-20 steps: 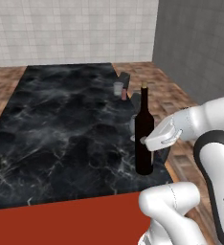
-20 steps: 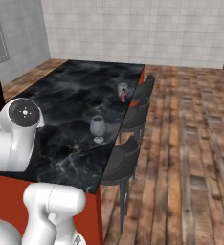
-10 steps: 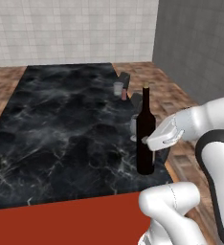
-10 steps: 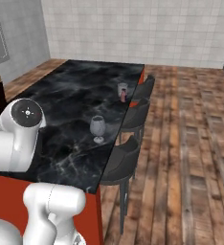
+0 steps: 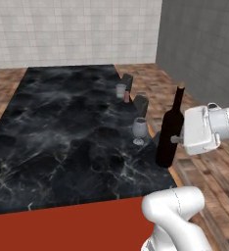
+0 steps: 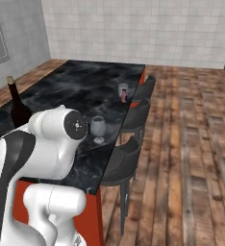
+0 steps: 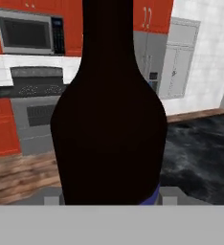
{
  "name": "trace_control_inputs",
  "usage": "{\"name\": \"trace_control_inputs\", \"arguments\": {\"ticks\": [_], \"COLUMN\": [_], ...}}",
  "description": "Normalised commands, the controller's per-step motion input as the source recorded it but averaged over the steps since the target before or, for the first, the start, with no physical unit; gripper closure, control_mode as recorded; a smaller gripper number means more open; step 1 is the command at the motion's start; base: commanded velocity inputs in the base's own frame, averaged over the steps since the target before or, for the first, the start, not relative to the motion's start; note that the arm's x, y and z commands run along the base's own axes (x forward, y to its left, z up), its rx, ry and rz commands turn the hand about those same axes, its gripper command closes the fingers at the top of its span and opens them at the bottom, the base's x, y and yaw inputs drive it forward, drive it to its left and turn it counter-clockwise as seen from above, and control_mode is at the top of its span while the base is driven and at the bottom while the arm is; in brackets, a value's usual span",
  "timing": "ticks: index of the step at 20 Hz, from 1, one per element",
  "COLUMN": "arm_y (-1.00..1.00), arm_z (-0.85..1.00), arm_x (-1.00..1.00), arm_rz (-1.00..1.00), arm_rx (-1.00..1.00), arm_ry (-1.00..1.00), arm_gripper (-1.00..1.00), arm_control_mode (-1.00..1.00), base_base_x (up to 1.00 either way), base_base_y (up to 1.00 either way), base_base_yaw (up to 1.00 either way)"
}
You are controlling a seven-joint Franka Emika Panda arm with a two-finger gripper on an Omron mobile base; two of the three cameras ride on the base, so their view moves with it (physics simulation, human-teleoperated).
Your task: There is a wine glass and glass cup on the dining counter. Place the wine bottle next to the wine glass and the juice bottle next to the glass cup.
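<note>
My gripper [image 5: 175, 139] is shut on the wine bottle [image 5: 168, 133], a tall dark bottle with a tan top, held upright by its body at the right edge of the dining counter [image 5: 62, 132]. The wine glass [image 5: 139, 130] stands just left of the bottle, a little apart. Farther back along that edge stands the glass cup [image 5: 120, 90] with the small pink juice bottle [image 5: 126, 97] close beside it. In the right base view the wine bottle [image 6: 16, 103] rises behind my arm, with the wine glass [image 6: 98, 129], glass cup [image 6: 122, 90] and juice bottle [image 6: 124, 96]. One of my gripper's [image 7: 109, 197] fingertips shows in front of the wine bottle.
Dark stools [image 6: 126, 158] line the counter's right side over a wooden floor [image 6: 191, 144]. A red cabinet panel [image 5: 62, 228] fronts the counter. Behind the bottle in the hand view are a microwave [image 7: 28, 33], a stove [image 7: 35, 103] and red cabinets.
The wine bottle and my gripper have moved right along the counter's near part toward its right edge, uncovering the wine glass in the left base view. Glass cup and juice bottle are unmoved.
</note>
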Motion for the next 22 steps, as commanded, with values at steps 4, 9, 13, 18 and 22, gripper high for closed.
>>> {"name": "trace_control_inputs", "arguments": {"ticks": [4,9,13,18,22], "arm_y": [-0.40,-0.33,-0.27,-0.24,-0.05], "arm_z": [-0.08,-0.13,-0.25,-0.33,-0.51], "arm_x": [0.17,0.41,0.38,0.33,0.13], "arm_rz": [0.21,0.07,0.09,0.08,0.04], "arm_rx": [0.00,0.00,0.03,0.08,0.04], "arm_ry": [-0.14,0.03,0.02,0.04,-0.07], "arm_gripper": [1.00,1.00,1.00,1.00,1.00], "arm_control_mode": [-1.00,-1.00,-1.00,-1.00,-1.00], "base_base_x": [0.00,0.00,0.00,0.00,0.00], "base_base_y": [0.00,0.00,0.00,0.00,0.00], "base_base_yaw": [0.00,0.00,0.00,0.00,0.00]}}
